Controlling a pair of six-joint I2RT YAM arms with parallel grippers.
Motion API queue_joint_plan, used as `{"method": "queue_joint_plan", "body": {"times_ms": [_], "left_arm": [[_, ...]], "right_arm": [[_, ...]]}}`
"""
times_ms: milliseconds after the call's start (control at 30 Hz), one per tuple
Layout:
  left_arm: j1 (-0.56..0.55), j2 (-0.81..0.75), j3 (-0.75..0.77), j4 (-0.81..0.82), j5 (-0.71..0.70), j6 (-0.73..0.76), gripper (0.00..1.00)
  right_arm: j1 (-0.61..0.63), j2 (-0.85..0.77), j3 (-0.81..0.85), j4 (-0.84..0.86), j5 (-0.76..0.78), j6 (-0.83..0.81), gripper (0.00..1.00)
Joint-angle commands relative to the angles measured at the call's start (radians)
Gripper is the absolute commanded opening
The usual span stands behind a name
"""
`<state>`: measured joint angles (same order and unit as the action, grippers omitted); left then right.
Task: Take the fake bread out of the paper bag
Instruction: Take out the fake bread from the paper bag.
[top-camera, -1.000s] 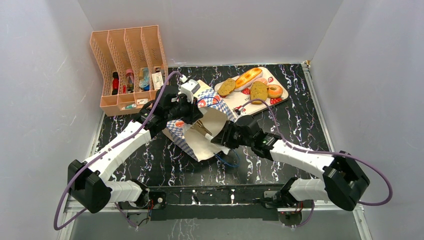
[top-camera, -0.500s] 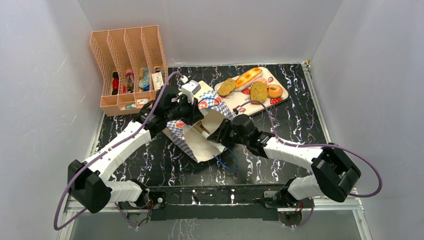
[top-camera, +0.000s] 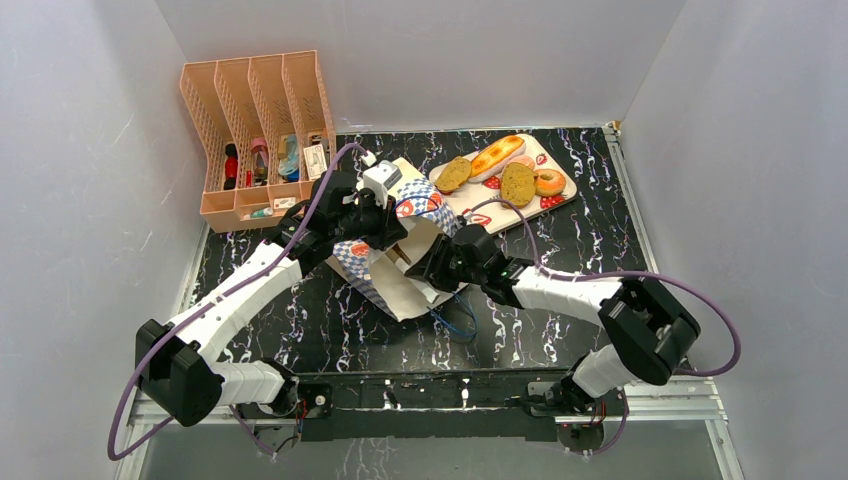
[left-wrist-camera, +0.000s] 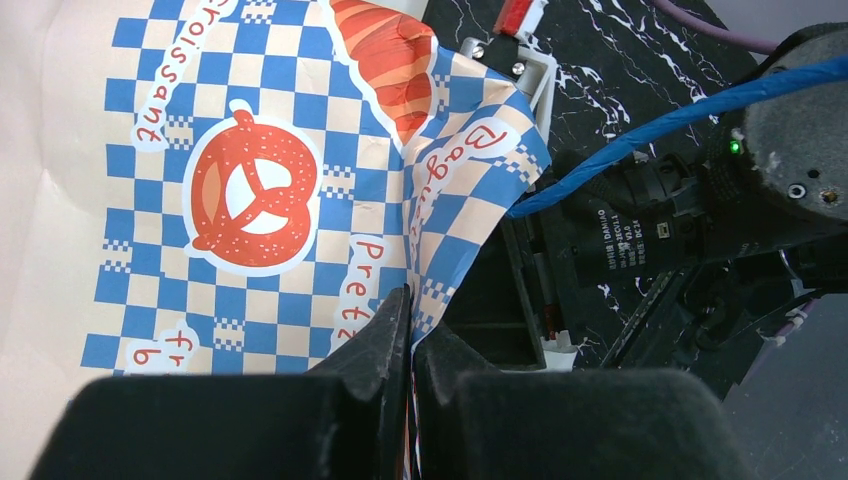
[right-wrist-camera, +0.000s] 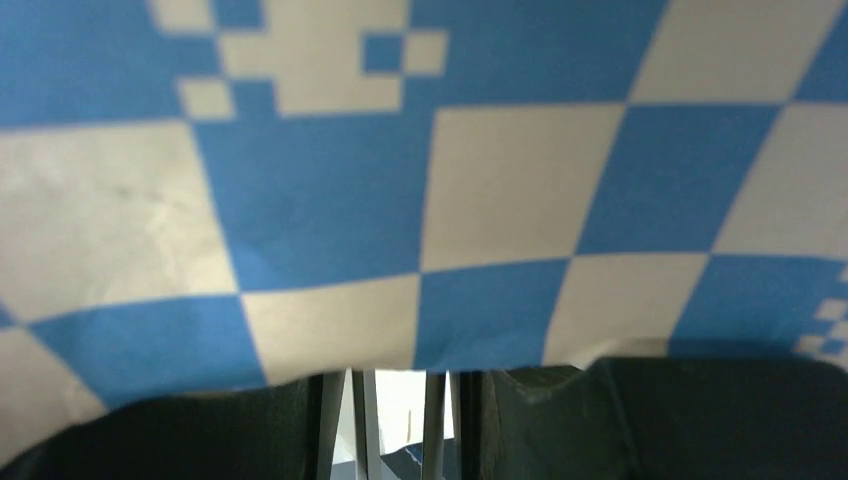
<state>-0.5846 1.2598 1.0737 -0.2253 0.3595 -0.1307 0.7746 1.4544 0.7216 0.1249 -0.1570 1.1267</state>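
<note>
Top external view puts four pieces of fake bread (top-camera: 497, 157) on the printed tray (top-camera: 545, 160), beside the paper bag (top-camera: 400, 285) lying on its side, with your right gripper (top-camera: 432, 272) at the bag's mouth. Your left gripper (left-wrist-camera: 408, 310) is pinched on the checkered edge, but paper fills the right wrist view above those jaws, which stand partly open. Pushing in blind could tear the paper, yank it from the pinch, or snag the blue cord handle (top-camera: 455, 322).
</note>
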Motion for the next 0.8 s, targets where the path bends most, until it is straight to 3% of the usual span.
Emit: {"method": "queue_joint_plan", "body": {"times_ms": [0,167,300,767], "left_arm": [[-0.006,-0.028,0.037,0.001,0.067,-0.002,0.00],[-0.006,-0.042,0.025,0.004,0.065,0.000,0.00],[-0.005,-0.060,0.012,0.001,0.051,0.002,0.00],[-0.005,-0.107,-0.019,0.011,-0.044,0.006,0.00]], "right_arm": [[-0.004,0.036,0.080,0.067,-0.002,0.012,0.31],[-0.008,0.069,0.095,0.077,-0.022,0.030,0.09],[-0.010,0.072,0.102,0.076,-0.026,0.033,0.00],[-0.018,0.013,0.087,0.044,-0.025,0.016,0.00]]}}
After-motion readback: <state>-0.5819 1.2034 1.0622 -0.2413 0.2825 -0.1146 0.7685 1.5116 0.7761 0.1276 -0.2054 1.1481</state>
